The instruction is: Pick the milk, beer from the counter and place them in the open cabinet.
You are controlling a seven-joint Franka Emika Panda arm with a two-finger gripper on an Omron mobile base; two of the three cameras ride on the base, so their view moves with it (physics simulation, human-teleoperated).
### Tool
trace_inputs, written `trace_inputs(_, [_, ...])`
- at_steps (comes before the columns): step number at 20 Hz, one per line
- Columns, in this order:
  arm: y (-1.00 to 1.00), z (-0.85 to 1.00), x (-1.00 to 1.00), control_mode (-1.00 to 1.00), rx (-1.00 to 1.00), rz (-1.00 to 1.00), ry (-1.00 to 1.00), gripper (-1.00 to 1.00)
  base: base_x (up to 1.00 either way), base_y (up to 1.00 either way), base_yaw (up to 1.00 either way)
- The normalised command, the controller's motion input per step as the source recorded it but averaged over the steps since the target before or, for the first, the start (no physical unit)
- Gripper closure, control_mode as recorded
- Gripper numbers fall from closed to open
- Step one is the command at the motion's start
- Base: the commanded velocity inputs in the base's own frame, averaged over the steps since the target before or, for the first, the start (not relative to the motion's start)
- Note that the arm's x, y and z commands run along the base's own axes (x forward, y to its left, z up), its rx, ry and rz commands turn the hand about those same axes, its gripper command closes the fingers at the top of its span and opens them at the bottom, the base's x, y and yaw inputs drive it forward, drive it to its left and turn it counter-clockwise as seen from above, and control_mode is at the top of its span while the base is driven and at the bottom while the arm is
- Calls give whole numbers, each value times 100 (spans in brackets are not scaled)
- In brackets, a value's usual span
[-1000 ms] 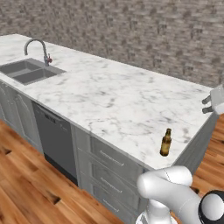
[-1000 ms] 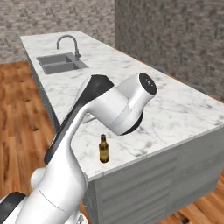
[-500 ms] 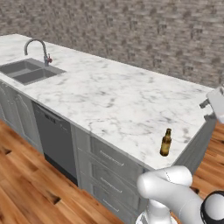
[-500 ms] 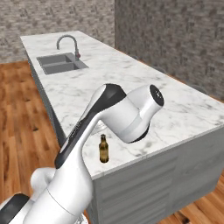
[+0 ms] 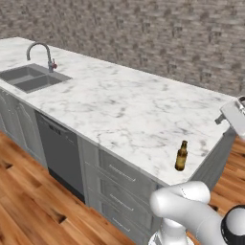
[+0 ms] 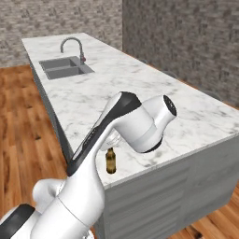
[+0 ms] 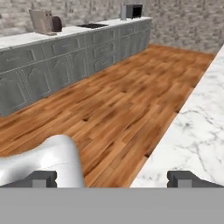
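The beer (image 5: 181, 156) is a slim brown bottle standing upright near the front right edge of the white marble counter (image 5: 119, 105). From the other side the beer (image 6: 110, 160) shows just behind my white forearm, on the counter (image 6: 93, 98). My gripper (image 7: 113, 179) is open, its two dark tips far apart with nothing between them, looking past the counter's edge (image 7: 201, 131) at wooden floor. My hand (image 5: 233, 114) hangs at the counter's far right end, well above and right of the bottle. The milk and the open cabinet are out of view.
A steel sink (image 5: 28, 79) with a curved faucet (image 5: 43, 52) sits at the counter's far left, over a dark dishwasher front (image 5: 60, 153). Across the wooden floor (image 7: 122, 100) runs a row of grey cabinets (image 7: 65, 61) carrying small appliances. A brick wall stands behind.
My arm has swung further right: the elbow moved right in the right base view and the hand moved down and slightly left in the left base view. The beer has stayed put.
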Motion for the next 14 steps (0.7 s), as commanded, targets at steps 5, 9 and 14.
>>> trace_inputs(5, [0, -45, 0, -100, 0, 3, 0, -100, 0, 0, 0])
trace_inputs(9, [0, -39, -3, -100, 0, 0, 0, -100, 0, 0, 0])
trace_inputs(14, [-3, -46, -19, -100, 0, -6, 1, -100, 0, 0, 0])
